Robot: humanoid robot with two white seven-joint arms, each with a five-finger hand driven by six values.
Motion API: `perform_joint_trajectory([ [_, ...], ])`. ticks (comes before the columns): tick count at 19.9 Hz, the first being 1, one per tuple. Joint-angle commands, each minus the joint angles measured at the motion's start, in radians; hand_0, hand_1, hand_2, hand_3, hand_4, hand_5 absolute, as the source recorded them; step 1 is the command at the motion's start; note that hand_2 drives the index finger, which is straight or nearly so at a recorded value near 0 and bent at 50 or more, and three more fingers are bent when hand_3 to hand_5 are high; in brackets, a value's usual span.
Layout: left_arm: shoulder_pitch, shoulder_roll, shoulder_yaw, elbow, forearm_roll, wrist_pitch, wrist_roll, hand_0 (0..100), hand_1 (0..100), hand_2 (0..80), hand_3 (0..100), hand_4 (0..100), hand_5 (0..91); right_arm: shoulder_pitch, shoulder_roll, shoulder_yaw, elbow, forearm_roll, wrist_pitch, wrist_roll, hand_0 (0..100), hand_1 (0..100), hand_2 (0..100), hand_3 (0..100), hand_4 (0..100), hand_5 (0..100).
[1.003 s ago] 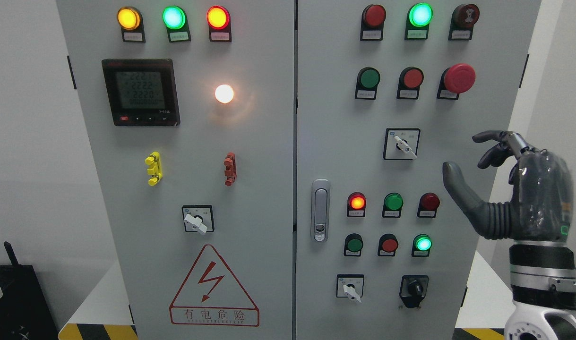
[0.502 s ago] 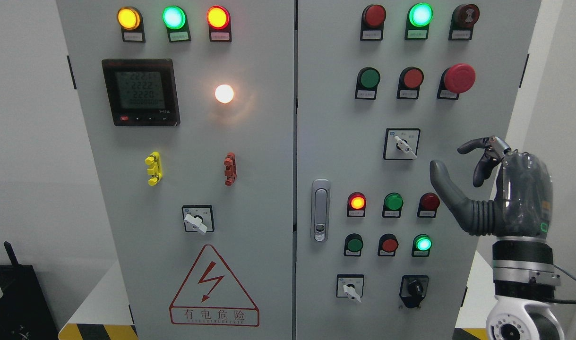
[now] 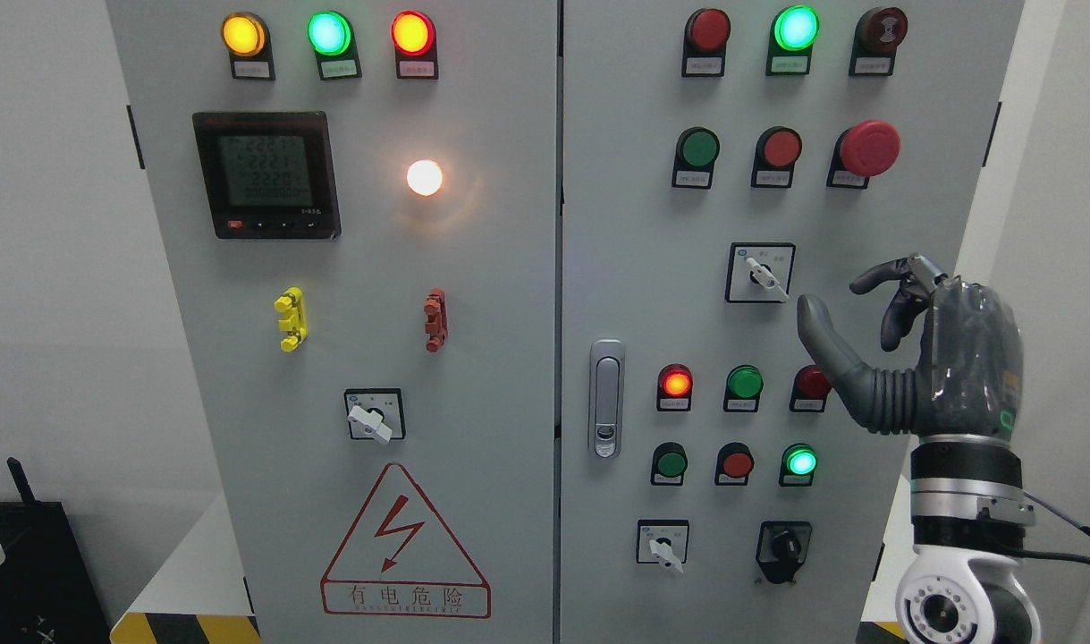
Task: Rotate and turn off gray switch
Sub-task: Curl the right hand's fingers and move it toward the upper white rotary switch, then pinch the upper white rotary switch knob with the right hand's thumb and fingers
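Note:
A gray-white rotary switch (image 3: pixel 760 273) sits in a black-framed square plate on the right cabinet door, its lever pointing down-right. My right hand (image 3: pixel 835 295) is raised just right of that switch, about a thumb's length away and not touching it. The thumb (image 3: pixel 817 335) sticks up toward the lever and the fingers (image 3: pixel 884 273) curl loosely above it, holding nothing. Two similar gray lever switches show elsewhere: one on the left door (image 3: pixel 374 416) and one at the lower right door (image 3: pixel 663 544). My left arm is out of the picture.
The gray cabinet carries lit lamps (image 3: pixel 795 27), push buttons (image 3: pixel 744 383), a red emergency stop (image 3: pixel 869 148), a black knob switch (image 3: pixel 783 544), a door latch (image 3: pixel 606 398) and a digital meter (image 3: pixel 266 174). My hand partly covers one red button (image 3: pixel 811 383).
My right hand has moved left across the right door toward the upper gray switch, its thumb now close beside the switch plate. Nothing on the panel has changed.

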Motion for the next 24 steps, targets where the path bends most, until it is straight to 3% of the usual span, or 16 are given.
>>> perform_joint_trajectory([
  [1, 0.034, 0.000, -0.002, 0.000, 0.000, 0.000, 0.000, 12, 39, 0.0, 0, 0, 0.0, -0.011, 0.007, 0.057, 0.004, 0.003, 0.042, 0.005, 11, 41, 54, 100, 91, 100],
  [6, 0.034, 0.000, -0.002, 0.002, 0.000, 0.000, 0.000, 12, 39, 0.0, 0, 0, 0.0, -0.024, 0.009, 0.085, 0.013, 0.004, 0.079, 0.005, 13, 43, 55, 100, 91, 100],
  [24, 0.034, 0.000, -0.002, 0.000, 0.000, 0.000, 0.000, 12, 39, 0.0, 0, 0, 0.0, -0.042, 0.007, 0.094, 0.071, 0.023, 0.091, 0.000, 15, 43, 56, 99, 91, 100],
])
